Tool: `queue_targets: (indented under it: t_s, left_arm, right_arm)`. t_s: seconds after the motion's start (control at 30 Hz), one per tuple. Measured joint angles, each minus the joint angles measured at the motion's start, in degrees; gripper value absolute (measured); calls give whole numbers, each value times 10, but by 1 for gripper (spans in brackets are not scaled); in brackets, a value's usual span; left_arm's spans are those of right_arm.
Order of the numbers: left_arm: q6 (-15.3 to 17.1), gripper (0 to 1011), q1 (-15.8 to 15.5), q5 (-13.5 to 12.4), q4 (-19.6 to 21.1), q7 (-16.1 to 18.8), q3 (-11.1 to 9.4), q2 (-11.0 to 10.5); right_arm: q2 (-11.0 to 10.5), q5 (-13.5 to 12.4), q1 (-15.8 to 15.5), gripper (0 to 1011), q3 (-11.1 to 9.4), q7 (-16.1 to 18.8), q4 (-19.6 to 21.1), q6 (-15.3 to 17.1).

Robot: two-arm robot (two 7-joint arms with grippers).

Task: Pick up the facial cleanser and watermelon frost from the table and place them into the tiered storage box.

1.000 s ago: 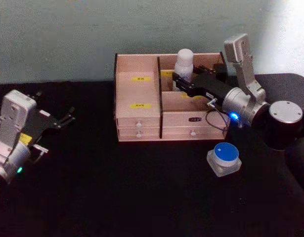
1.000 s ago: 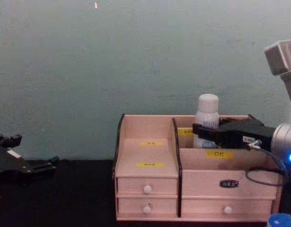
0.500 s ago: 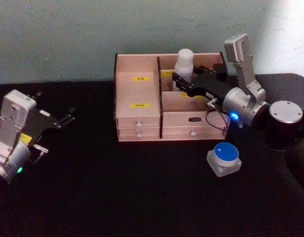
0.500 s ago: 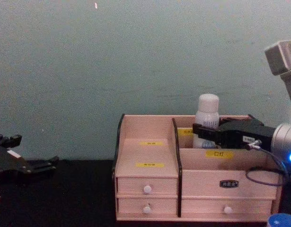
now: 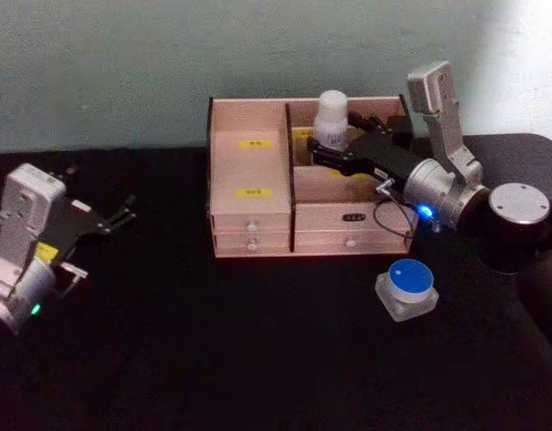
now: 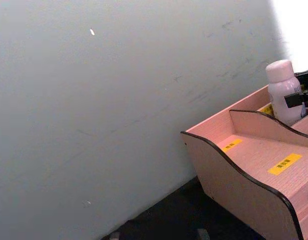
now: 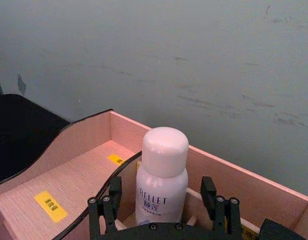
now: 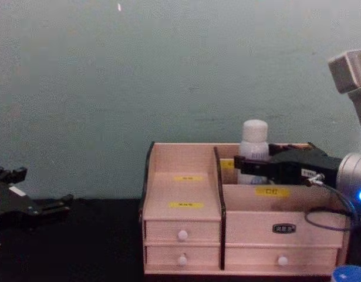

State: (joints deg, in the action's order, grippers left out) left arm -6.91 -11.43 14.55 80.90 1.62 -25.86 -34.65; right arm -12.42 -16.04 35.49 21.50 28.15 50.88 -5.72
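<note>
"Black table (image 5: 258, 359) along the bottom of the head view. What have you got on it?"

"Nearest me, lower right of the frame, the watermelon frost (image 5: 407, 287) sits on the table with its blue lid up. It is just in front of the tiered storage box (image 5: 253, 171) and apart from it. At the left edge my left gripper (image 5: 121, 214) hangs over the table with its fingers apart, holding nothing, well away from the box."

"And the right arm?"

"My right gripper (image 5: 334, 139) reaches in from the right, over the box's back right compartment in the upper middle of the frame. The facial cleanser (image 5: 332, 112) stands upright in that compartment, close to the centre divider. From the right wrist camera the fingers (image 7: 208, 190) stand spread on either side of the bottle — I see a gap on both sides, so the claw is not clamped on it. Behind it all is a plain grey-green wall (image 5: 105, 63)."
</note>
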Motion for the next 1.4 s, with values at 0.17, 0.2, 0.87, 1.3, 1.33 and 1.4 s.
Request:
queue_targets:
  t_s: [0.17, 0.2, 0.87, 1.3, 1.33, 1.4]
  left_arm:
    - [0, 1001, 0, 0, 0, 0, 0, 0]
    - [0, 1001, 0, 0, 0, 0, 0, 0]
    - [0, 1001, 0, 0, 0, 0, 0, 0]
    - [0, 1001, 0, 0, 0, 0, 0, 0]
    - [0, 1001, 0, 0, 0, 0, 0, 0]
    - [0, 1001, 0, 0, 0, 0, 0, 0]
  right_arm:
    - [0, 0, 0, 1000, 0, 0, 0, 0]
    - [0, 0, 0, 1000, 0, 0, 0, 0]
    - [-64, -28, -92, 1000, -24, 8, 175, 31]
    - [-160, -88, -200, 1000, -57, 15, 338, 109]
    - [-170, -93, -209, 1000, -59, 15, 353, 116]
    - [-180, -98, -219, 1000, -62, 15, 367, 124]
